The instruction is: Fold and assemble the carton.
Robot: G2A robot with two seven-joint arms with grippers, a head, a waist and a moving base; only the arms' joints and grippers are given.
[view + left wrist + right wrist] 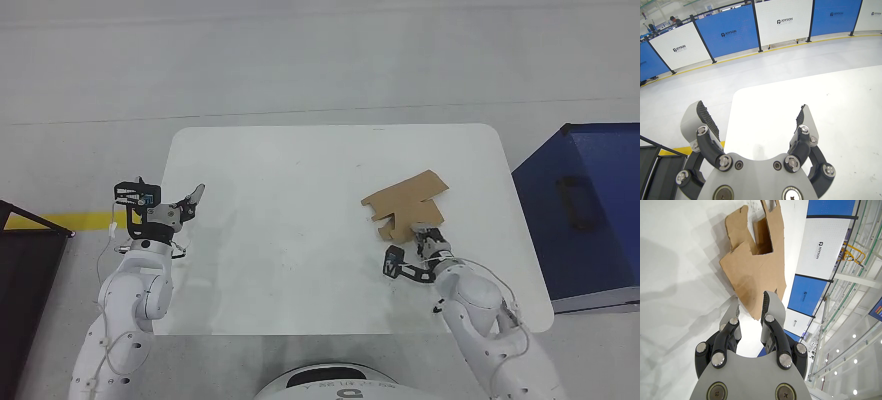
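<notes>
Lying at right hand (750,301): carton (755,273).

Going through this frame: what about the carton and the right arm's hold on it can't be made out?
- carton: one flap is cut off by the right wrist view's edge, and the inside of its opening is in shadow.
- Its near edge in the top view is covered by the right gripper; the creases are too small to read.
- Whether the right gripper truly clamps it: the board hides the contact in the right wrist view.
- blue bin: cut off by the top view's edge.
</notes>
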